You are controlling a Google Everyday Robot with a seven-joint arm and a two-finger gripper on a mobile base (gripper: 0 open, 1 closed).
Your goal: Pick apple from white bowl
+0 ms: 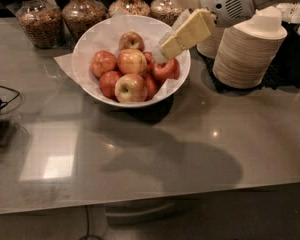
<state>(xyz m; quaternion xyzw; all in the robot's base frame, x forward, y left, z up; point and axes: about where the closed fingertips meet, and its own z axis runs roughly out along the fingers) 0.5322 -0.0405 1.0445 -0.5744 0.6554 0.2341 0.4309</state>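
The glossy grey counter [140,154] in front bears no print. Down-left of the tool sits the wide, glossy white bowl lined with white paper [85,59]. In its pile, the large round apple with an orange-red blush over pale yellow skin [132,61] lies just left of the tool's tip, apart from it. The cream-coloured tool [162,51] hangs slanted over the bowl's right side; it is open. This looks like the reach, with no grasp yet. Next it must shift left, descend and close on that apple without nudging its neighbours. Right of the tool stands a stack of beige disposable bowls [247,54], with no readable writing.
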